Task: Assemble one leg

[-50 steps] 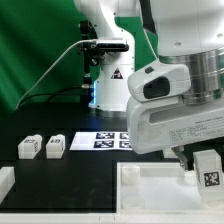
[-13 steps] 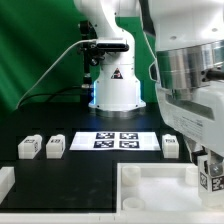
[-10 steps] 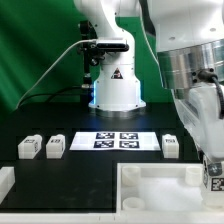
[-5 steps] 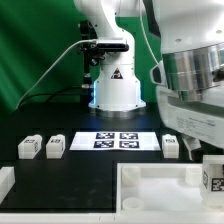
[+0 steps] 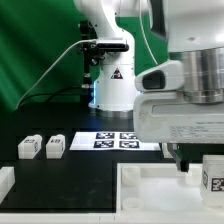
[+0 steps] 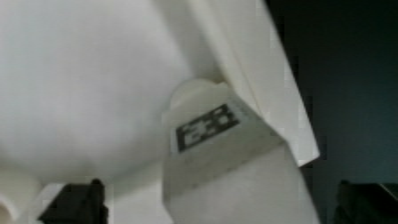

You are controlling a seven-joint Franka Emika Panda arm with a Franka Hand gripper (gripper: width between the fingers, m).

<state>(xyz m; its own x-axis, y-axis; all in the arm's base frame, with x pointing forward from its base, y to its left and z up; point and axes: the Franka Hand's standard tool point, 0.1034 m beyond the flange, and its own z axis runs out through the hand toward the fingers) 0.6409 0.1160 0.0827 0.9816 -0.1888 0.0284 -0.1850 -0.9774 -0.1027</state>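
A leg (image 5: 212, 178), a small white block with a black-and-white tag, stands upright at the corner of the large white tray-like piece (image 5: 150, 186) on the exterior view's right. My gripper (image 5: 198, 163) hangs just above and beside it. In the wrist view the leg (image 6: 214, 140) lies against the tray's rim, and my gripper (image 6: 222, 205) straddles it: the dark fingertips (image 6: 80, 202) stand wide on either side, apart from the leg, so it is open. Two more legs (image 5: 28, 147) (image 5: 54, 145) stand on the exterior view's left.
The marker board (image 5: 105, 140) lies mid-table in front of the arm's base (image 5: 112, 85). A further white part (image 5: 5, 182) sits at the lower left edge. My hand's large white body hides the table on the exterior view's right.
My wrist has turned about the leg, so the hand's broad side now faces the camera and hides a fourth leg seen earlier beside the marker board. The leg at the tray corner stays put.
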